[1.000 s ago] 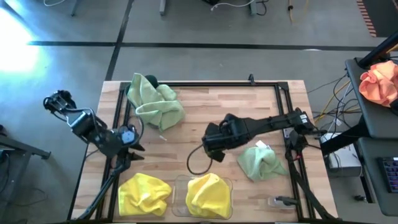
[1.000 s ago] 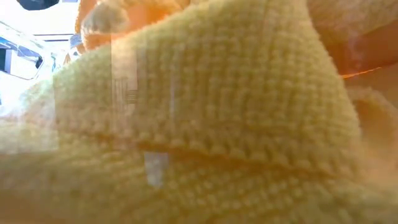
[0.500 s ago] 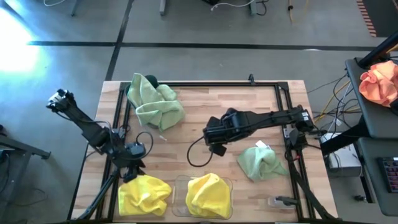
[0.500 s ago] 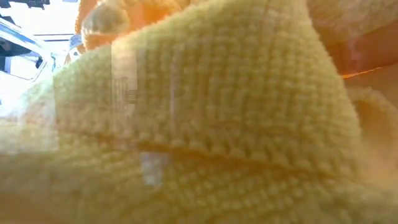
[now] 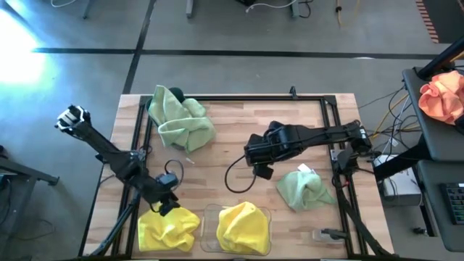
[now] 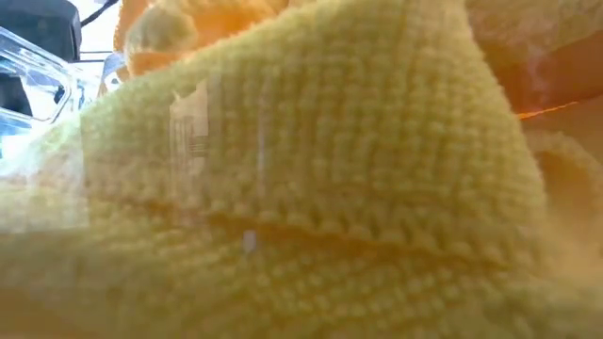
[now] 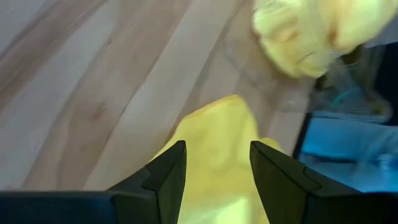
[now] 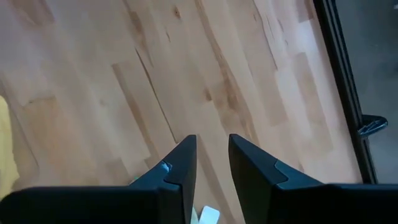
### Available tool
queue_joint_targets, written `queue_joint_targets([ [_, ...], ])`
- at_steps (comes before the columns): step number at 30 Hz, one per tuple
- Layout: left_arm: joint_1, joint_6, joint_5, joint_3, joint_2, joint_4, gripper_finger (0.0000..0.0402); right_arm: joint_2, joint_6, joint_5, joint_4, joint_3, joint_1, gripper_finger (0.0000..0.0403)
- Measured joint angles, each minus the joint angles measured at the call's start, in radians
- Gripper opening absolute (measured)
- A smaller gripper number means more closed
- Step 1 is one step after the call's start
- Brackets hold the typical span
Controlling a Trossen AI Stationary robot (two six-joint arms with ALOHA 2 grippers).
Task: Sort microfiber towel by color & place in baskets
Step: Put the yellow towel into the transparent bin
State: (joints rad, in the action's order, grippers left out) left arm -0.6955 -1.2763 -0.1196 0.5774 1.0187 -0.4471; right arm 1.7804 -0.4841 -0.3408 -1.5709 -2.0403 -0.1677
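You are looking down on the table (image 5: 239,130) with the sort about half done, as far as the high view shows. At upper left of that frame, the green towel (image 5: 183,119) is lying piled over the teal bin (image 5: 174,94), of which only a dark corner is showing; it is probably already sorted. At lower centre, a yellow towel (image 5: 241,225) is sitting inside the clear bin (image 5: 209,217), and it is filling the low view too.

Two cloths are still lying loose on the wood: a second yellow towel (image 5: 168,228) at lower left, just beside the clear bin, and a second green towel (image 5: 307,188) at right of centre.

The left gripper (image 5: 166,205) is hanging at the upper edge of the loose yellow towel; in its wrist view the fingers (image 7: 166,174) are standing parted with yellow cloth showing between them, gripping nothing yet. The right gripper (image 5: 255,154) is hovering over bare wood at centre, near the loose green towel, its jaws narrowly parted and empty.

You are judging two placements as remaining: yellow to clear, green to teal.
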Motion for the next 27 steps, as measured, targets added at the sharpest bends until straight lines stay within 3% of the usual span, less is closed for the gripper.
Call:
queue_joint_targets([
  [11, -0.038, -0.077, 0.117, 0.000, 0.197, 0.013, 0.0162, -0.079, 0.006, 0.000, -0.001, 0.000, 0.000, 0.0088],
  [27, -0.054, -0.097, 0.311, 0.020, 0.427, 0.187, 0.0177, -0.111, 0.006, 0.000, 0.000, 0.000, 0.000, 0.0088],
])
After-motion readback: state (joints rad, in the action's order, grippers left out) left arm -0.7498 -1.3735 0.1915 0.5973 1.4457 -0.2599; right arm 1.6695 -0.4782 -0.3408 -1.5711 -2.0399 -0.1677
